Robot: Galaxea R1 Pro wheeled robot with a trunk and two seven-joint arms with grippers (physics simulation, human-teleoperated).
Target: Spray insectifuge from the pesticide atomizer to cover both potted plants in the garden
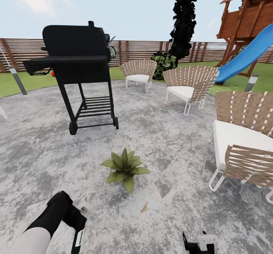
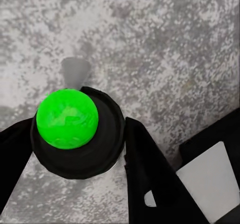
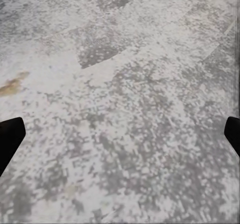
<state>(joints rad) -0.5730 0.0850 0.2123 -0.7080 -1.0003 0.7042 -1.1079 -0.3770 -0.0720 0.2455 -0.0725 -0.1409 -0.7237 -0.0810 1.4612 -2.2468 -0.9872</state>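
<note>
white left forearm (image 1: 32, 242) with black wrist, black-fingered left tool (image 2: 75, 134), white block on right tool (image 1: 200, 243)

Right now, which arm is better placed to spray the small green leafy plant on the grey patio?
The left. Its gripper is shut on the dark green atomizer bottle, near the plant. The right gripper is open and holds nothing.

Pesticide atomizer (image 1: 78, 239) cut off by the head view's lower edge, upper part hidden behind the left gripper (image 1: 74, 223); label illegible. In the left wrist view, bottle body concealed beneath its own cap (image 2: 75, 133). Right gripper (image 1: 200, 243) cropped at the lower edge; fingertips (image 3: 9, 140) clipped at both sides of the right wrist view. Potted plant (image 1: 125, 167) with pot hidden under leaves. Nearest chair (image 1: 242, 148) cut by the right edge.
</note>
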